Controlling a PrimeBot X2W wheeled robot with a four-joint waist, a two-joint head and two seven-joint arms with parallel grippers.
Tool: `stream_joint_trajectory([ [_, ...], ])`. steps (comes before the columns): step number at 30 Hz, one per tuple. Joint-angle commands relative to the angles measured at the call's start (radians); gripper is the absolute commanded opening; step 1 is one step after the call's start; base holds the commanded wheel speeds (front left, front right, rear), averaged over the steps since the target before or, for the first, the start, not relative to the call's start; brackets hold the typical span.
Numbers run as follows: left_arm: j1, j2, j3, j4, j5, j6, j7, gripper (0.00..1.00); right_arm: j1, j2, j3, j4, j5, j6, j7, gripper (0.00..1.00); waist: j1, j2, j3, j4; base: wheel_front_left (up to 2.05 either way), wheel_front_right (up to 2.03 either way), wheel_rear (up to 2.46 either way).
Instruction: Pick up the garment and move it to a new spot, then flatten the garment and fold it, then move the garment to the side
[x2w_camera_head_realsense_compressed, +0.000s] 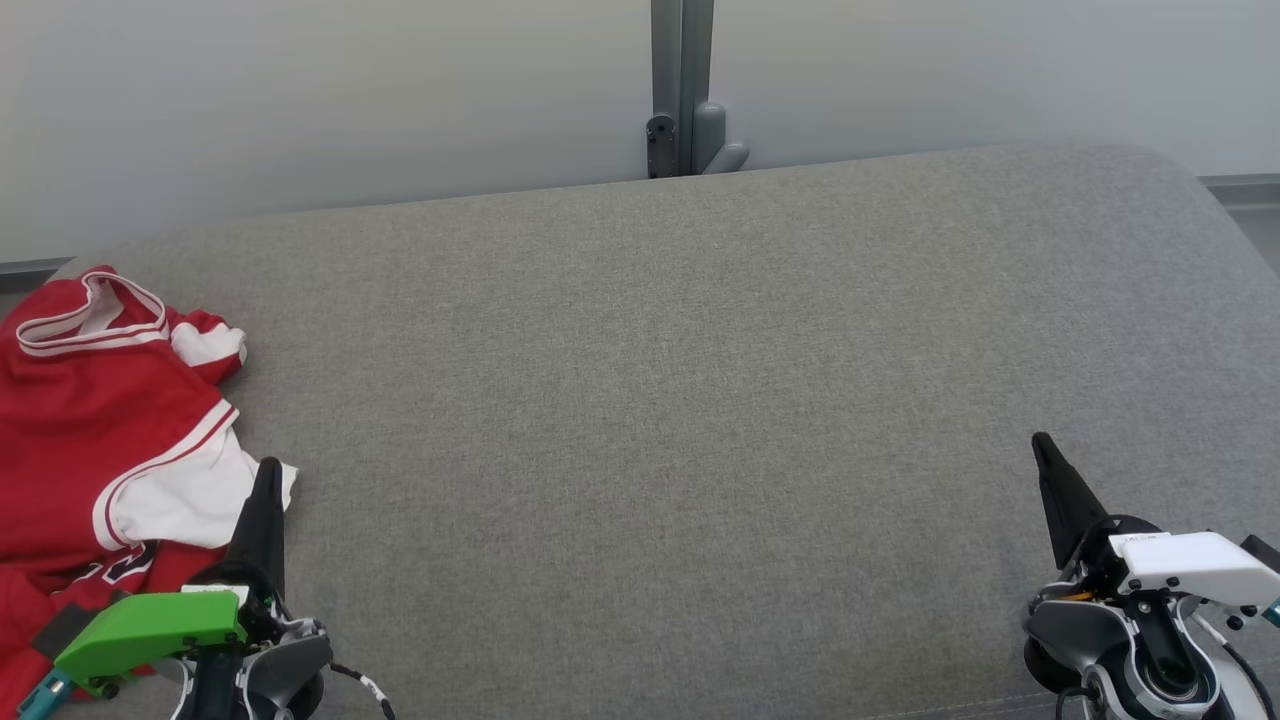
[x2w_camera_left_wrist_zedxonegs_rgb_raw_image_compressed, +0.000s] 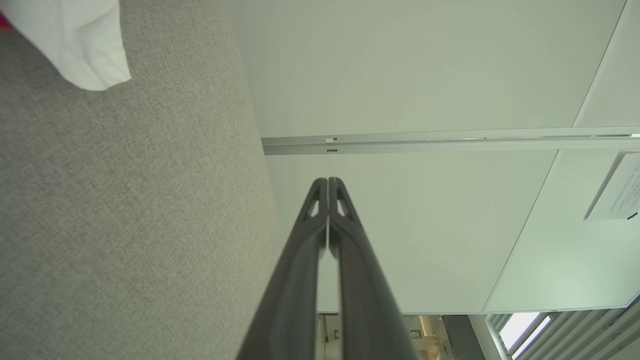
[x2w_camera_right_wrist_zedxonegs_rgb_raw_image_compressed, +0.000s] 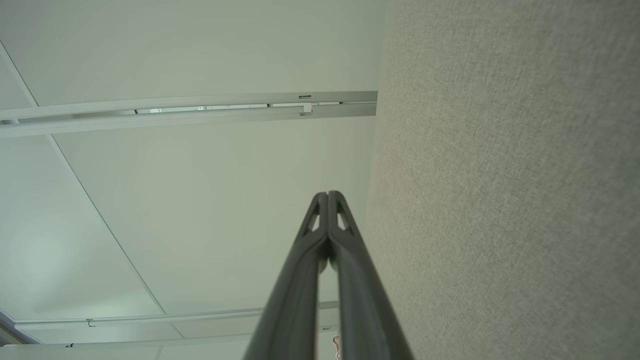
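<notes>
The garment (x2w_camera_head_realsense_compressed: 100, 420) lies crumpled at the pad's (x2w_camera_head_realsense_compressed: 700, 380) left edge, toward the near-left corner, part of it running out of the head view; by that, the pick-up is not yet done, and the pad's wide bare middle looks like the new spot. It is a red jersey with white panels and red-and-white striped trim at neck and armholes; the cloth looks thin, smooth and limp, bunched in soft folds, so it should pinch easily but trail when lifted; a dark mark shows near its lower fold, too hidden to read. A white corner pokes toward the pad's middle, just beside the left gripper (x2w_camera_head_realsense_compressed: 267, 485); that gripper sits at the near edge, its dark tapered fingers pressed together on nothing, pointing toward the far edge; being the nearer one, it is likely the one to open and take the cloth. The right gripper (x2w_camera_head_realsense_compressed: 1046, 455) rests at the near-right corner, well apart from the garment, jaws likewise closed and empty, probably parked until flattening needs both. The pad is grey woven upholstery, matte, with rounded far corners; behind it stands a pale smooth wall (x2w_camera_head_realsense_compressed: 300, 100) split by a grey metal post (x2w_camera_head_realsense_compressed: 680, 80).
</notes>
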Motion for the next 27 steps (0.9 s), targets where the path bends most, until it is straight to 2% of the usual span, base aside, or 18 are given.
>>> stream_joint_trajectory([
  [1, -0.013, 0.001, 0.001, -0.003, 0.007, -0.004, -0.002, 0.0, -0.009, -0.005, 0.001, -0.003, 0.005, 0.0, 0.003, 0.0, 0.0, 0.0078, 0.0, 0.0, 0.0, 0.0, 0.0],
  [27, -0.013, 0.001, 0.001, -0.003, 0.007, -0.004, -0.002, 0.0, -0.009, -0.005, 0.001, -0.003, 0.005, 0.0, 0.003, 0.0, 0.0, 0.0078, 0.0, 0.0, 0.0, 0.0, 0.0],
])
